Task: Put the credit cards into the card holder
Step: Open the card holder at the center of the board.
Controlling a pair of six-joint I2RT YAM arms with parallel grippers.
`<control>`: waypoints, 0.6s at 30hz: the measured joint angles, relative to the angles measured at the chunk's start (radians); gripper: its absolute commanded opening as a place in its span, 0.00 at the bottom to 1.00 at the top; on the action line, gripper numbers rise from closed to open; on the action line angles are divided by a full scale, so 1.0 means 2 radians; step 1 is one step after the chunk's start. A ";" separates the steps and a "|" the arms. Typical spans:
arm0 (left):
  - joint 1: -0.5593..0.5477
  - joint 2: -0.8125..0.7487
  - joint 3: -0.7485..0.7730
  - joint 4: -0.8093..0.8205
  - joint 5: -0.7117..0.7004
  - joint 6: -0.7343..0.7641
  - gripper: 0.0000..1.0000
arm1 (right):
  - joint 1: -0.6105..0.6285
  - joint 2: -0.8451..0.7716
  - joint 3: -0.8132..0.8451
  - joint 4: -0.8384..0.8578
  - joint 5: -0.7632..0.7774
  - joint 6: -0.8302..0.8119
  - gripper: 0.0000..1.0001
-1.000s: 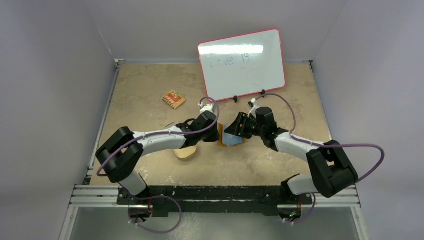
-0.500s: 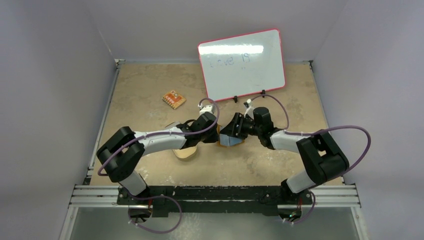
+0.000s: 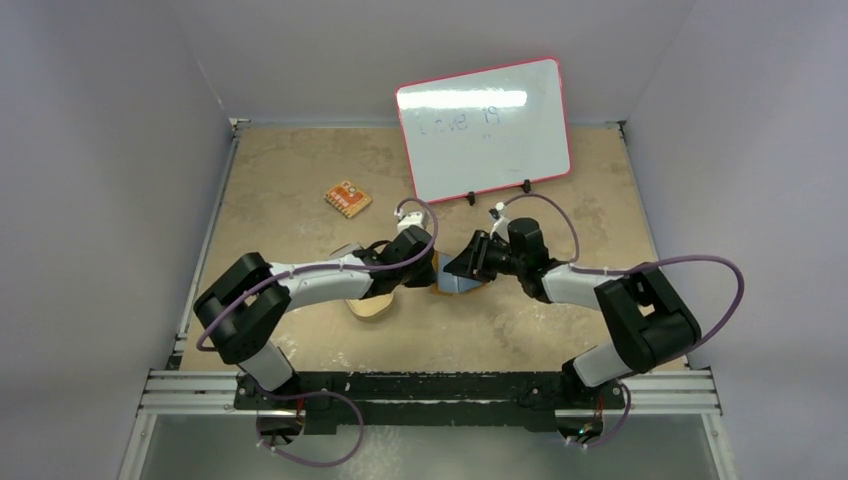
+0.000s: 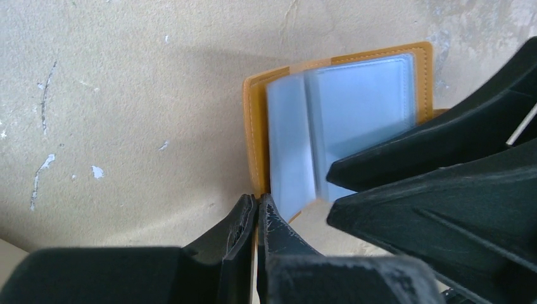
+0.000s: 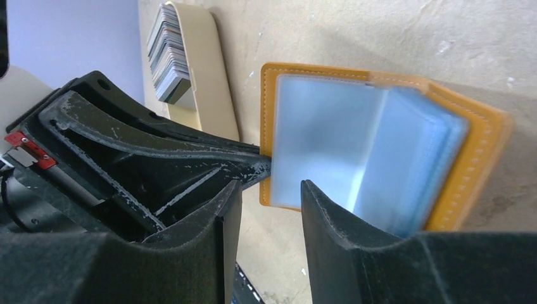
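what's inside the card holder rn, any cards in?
Open card holder shows only pale blue sleeves, blurred; no card visible. Right gripper covers the near part. Cards sit in the dish.

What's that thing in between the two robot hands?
The open orange card holder sits between the left gripper and the right gripper; the top camera shows it.

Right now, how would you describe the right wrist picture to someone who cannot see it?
An open orange card holder with pale blue sleeves lies on a beige table. The left gripper pinches its left edge, while the right gripper is open at its near edge. A tan dish of credit cards sits upper left.
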State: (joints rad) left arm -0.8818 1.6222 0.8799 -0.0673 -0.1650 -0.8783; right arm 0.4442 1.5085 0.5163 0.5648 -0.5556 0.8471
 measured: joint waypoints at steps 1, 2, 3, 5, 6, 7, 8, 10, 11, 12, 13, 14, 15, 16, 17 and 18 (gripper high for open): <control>0.000 0.000 -0.002 0.000 0.000 0.000 0.00 | 0.000 -0.004 0.000 -0.009 0.009 -0.001 0.41; 0.001 0.001 -0.004 0.000 -0.001 0.000 0.00 | 0.000 -0.007 0.000 -0.016 0.014 -0.003 0.41; 0.002 0.001 -0.005 0.000 -0.001 0.000 0.00 | 0.000 -0.012 0.002 -0.028 0.023 -0.006 0.41; 0.002 0.004 -0.006 -0.001 -0.002 0.000 0.00 | 0.000 -0.019 0.005 -0.053 0.039 -0.012 0.41; 0.002 0.005 -0.007 0.000 -0.002 0.000 0.00 | 0.000 -0.022 0.006 -0.064 0.049 -0.015 0.41; 0.002 0.005 -0.007 0.000 -0.003 0.000 0.00 | 0.000 -0.024 0.006 -0.073 0.054 -0.018 0.41; 0.002 0.006 -0.007 0.000 -0.003 0.000 0.00 | 0.000 -0.028 0.008 -0.085 0.064 -0.022 0.41; 0.002 0.006 -0.007 0.000 -0.004 0.000 0.00 | 0.000 -0.033 0.013 -0.111 0.088 -0.031 0.44; 0.002 0.006 -0.007 0.000 -0.004 0.000 0.00 | 0.000 -0.034 0.018 -0.124 0.103 -0.035 0.47; 0.002 0.006 -0.007 0.000 -0.004 0.000 0.00 | 0.000 -0.034 0.024 -0.137 0.117 -0.039 0.49; 0.002 0.007 -0.007 0.000 -0.004 0.000 0.00 | 0.000 -0.034 0.030 -0.150 0.130 -0.043 0.50; 0.002 0.007 -0.007 0.001 -0.004 0.000 0.00 | 0.000 -0.034 0.036 -0.159 0.139 -0.046 0.51; 0.002 0.007 -0.007 0.002 -0.003 0.000 0.00 | 0.000 -0.034 0.043 -0.170 0.150 -0.050 0.52; 0.002 0.008 -0.007 0.003 -0.003 -0.001 0.00 | 0.000 -0.034 0.050 -0.179 0.161 -0.054 0.52; 0.002 0.009 -0.007 0.004 -0.003 -0.001 0.00 | 0.001 -0.034 0.056 -0.187 0.171 -0.057 0.53; 0.003 0.009 -0.007 0.005 -0.002 -0.001 0.00 | 0.001 -0.034 0.061 -0.195 0.182 -0.060 0.54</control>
State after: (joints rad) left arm -0.8764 1.6402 0.8654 -0.0578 -0.1696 -0.8799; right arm 0.4461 1.4410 0.6376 0.1757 -0.1921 0.7261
